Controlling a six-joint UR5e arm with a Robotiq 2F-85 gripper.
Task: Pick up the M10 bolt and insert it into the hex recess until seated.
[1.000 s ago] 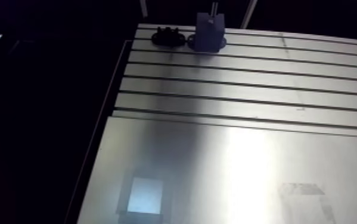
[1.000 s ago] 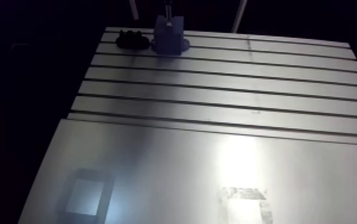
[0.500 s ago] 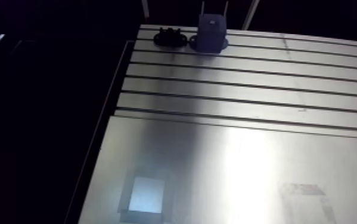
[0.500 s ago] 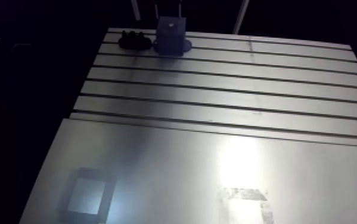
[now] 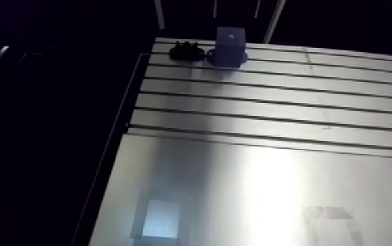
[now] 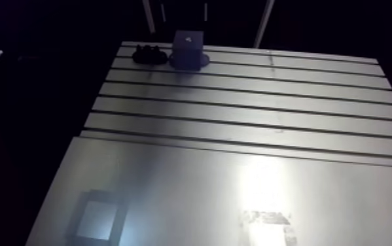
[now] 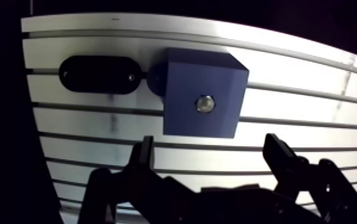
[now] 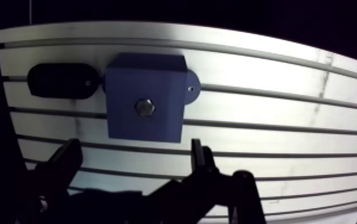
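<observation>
A blue block (image 7: 183, 71) stands on the slotted table (image 7: 97, 125), at its far edge in the arm view (image 5: 230, 44). The M10 bolt (image 7: 204, 103) sits in the recess in the block's top face, only its metal hex head showing (image 8: 145, 108). My gripper (image 7: 210, 143) hangs above the block, open, with both dark fingers (image 7: 146, 152) spread wide and nothing between them. It touches neither block nor bolt.
A black oval holder (image 7: 97, 73) lies right beside the blue block, also seen in the arm view (image 5: 188, 50). A smooth metal plate (image 5: 237, 190) covers the near part of the table. The table's left edge (image 5: 129, 111) drops into darkness.
The gripper was down at the block's top earlier; it has since spread its fingers and lifted away, leaving the bolt in the block. The arm view has shifted slightly with the arm.
</observation>
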